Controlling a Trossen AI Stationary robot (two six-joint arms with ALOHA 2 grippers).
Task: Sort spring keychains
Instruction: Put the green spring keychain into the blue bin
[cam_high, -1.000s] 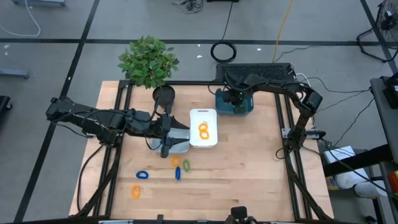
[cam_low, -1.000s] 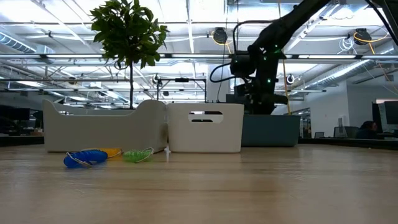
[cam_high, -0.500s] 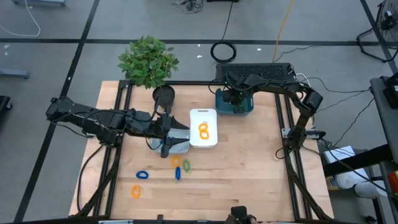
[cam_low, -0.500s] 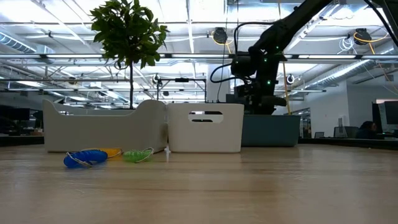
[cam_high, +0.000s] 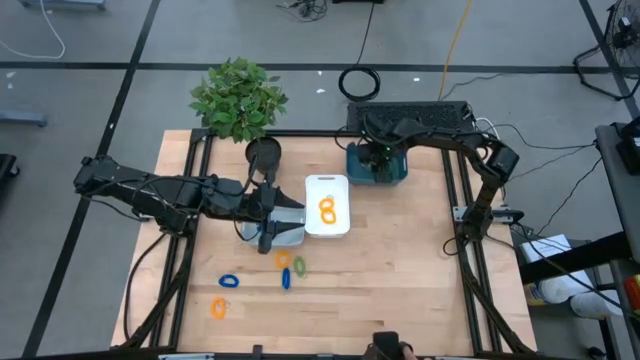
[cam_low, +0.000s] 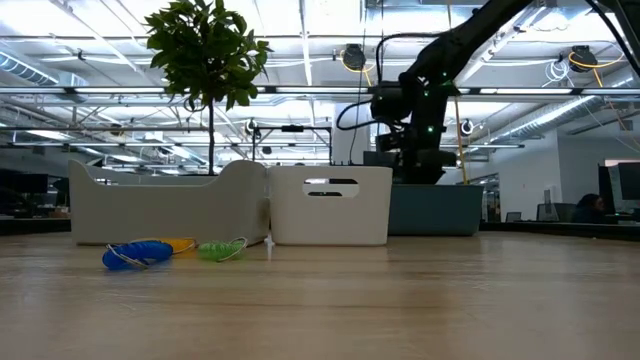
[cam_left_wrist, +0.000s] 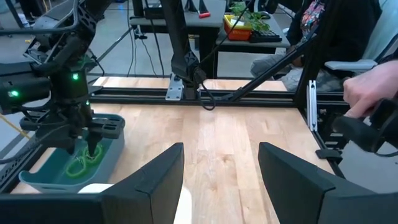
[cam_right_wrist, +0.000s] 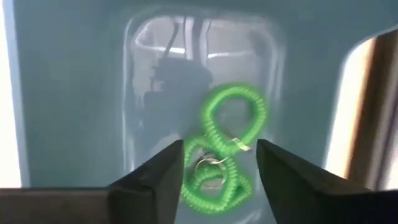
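Note:
My right gripper stands open over the teal tray at the far side of the table. Green spring keychains lie loose on the tray's floor under its fingers. They also show in the left wrist view. My left gripper is open with nothing between its fingers, above the grey tray. Two orange keychains lie in the white tray. On the table nearer the front lie loose keychains: orange, green, blue, blue and orange.
A plant in a black pot stands at the far left of the table. A black cable coil lies on the floor beyond it. A person's hand shows at the table's front edge. Bare wood lies to the right of the trays.
My right gripper has opened over the teal tray. Nothing else has visibly moved.

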